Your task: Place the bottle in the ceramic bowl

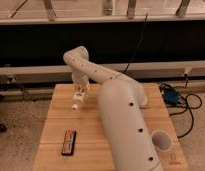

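Gripping the bottle [77, 99] between closed fingers, the gripper [80, 89] hangs well left of the white cup [161, 140]; no ceramic bowl shows, placing remains.

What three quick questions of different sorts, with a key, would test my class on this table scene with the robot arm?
1. True or false: the white cup stands near the table's near right corner.
2. Multiple choice: the gripper is (A) over the cup, (B) at the bottle over the table's far left part, (C) on the reddish-brown oblong item.
3. Short answer: is the ceramic bowl in view?
Key: 1 true. 2 B. 3 No, no bowl shows; the arm hides much of the table.
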Robot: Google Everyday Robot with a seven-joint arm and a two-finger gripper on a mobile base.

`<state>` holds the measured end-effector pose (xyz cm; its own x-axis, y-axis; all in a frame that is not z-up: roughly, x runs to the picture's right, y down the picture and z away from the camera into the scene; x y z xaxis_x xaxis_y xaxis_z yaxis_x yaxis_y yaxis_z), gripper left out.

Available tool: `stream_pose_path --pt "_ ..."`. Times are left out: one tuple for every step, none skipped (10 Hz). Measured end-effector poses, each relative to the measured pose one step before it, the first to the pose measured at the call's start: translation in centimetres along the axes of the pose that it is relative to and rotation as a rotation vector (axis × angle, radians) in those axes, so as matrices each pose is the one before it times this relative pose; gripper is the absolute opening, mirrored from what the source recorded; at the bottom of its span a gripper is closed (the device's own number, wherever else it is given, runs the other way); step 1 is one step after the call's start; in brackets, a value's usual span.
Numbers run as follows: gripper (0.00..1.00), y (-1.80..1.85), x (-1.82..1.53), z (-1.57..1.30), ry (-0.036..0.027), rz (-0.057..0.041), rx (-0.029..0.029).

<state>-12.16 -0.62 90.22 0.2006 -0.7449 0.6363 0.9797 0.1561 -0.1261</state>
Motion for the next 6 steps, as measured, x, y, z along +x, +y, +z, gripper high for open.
stream_pose_path --pt "0.0 -0.047 -0.205 -0.279 -0.00417 -0.00412 0.00062" --pt "0.0 0.707 0.209 -0.497 0.00113 0.00583 -0.00157" --pt "0.0 0.747 0.151 -0.384 -0.00046 0.00749 0.0002" --pt "0.0 0.52 0.108 -0.427 0.00014 0.00446 0.0013" --pt "0.0 0.291 0.032 -0.143 -0.0019 0.00165 0.00104" --pt "0.0 0.11 -0.099 -0.226 -0.00453 0.00086 0.00052"
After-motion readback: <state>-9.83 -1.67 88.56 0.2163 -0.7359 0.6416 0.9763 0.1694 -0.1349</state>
